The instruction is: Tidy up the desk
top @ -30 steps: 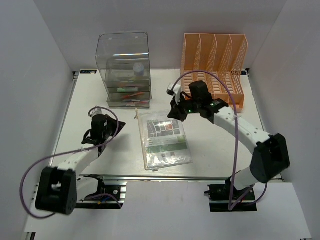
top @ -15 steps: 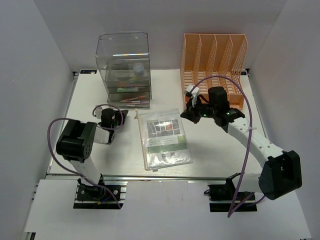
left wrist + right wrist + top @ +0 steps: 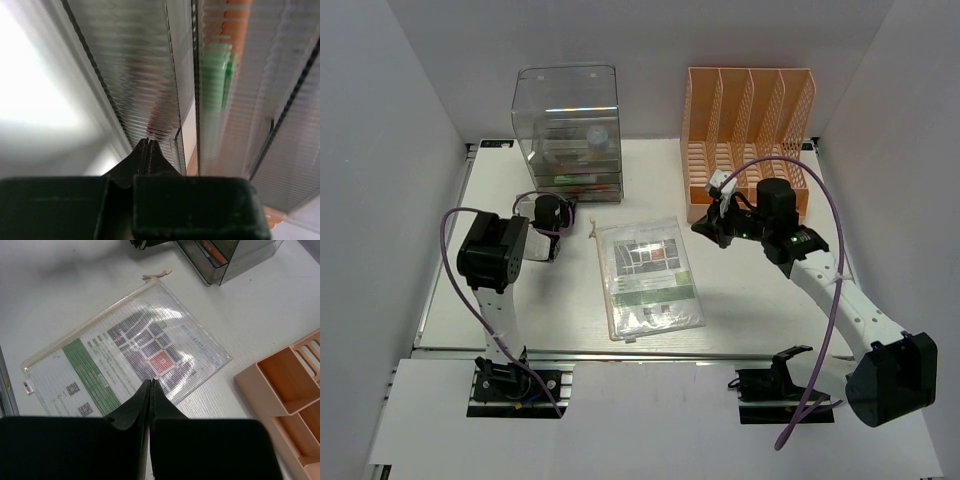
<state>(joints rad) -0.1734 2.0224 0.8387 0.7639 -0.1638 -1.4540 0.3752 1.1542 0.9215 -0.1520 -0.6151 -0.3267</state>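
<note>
Desk (image 3: 740, 300) lying flat beneath both arms, metal rail running along near edge. Pouch (image 3: 650, 277) holding printed sheet, lying at desk centre. Drawer box (image 3: 568, 135) standing back left, file rack (image 3: 748, 130) standing back right. Left gripper (image 3: 148, 145) hovering close before drawer box front, jaws pressing together, gripping nothing. Right gripper (image 3: 150, 385) hanging by pouch's back right corner, near rack, jaws closing on nothing.

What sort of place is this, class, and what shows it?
Probably a staged office workspace for robot practice: the desk holds a clear drawer box, an orange file rack and a zipped document pouch.
</note>
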